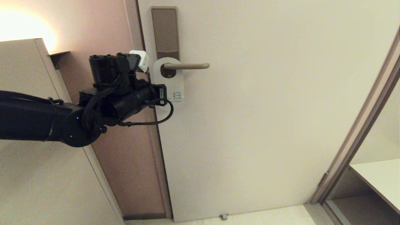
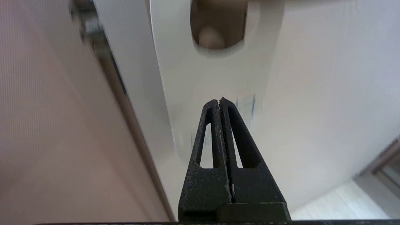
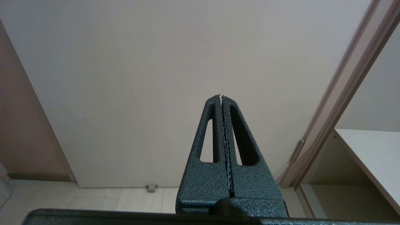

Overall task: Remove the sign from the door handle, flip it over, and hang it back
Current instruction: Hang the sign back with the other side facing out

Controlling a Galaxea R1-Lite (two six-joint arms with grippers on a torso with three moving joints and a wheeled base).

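Note:
The sign [image 1: 175,83] hangs on the door handle [image 1: 187,66] with its white side facing out and a dark character printed low on it. The handle passes through the sign's oval hole, below the tall backplate [image 1: 165,29]. My left gripper [image 1: 163,95] is at the sign's lower left part, pointing at the door. In the left wrist view the left gripper [image 2: 219,100] is shut with nothing between the jaws, and the white sign [image 2: 212,78] lies flat just beyond the tips. My right gripper [image 3: 220,96] is shut and empty, low in front of the door, out of the head view.
A tall cabinet [image 1: 25,93] stands at the left, under my left arm. The door frame [image 1: 365,118] and a shelf [image 1: 381,178] are at the right. A small door stop [image 1: 223,216] sits on the floor at the door's foot.

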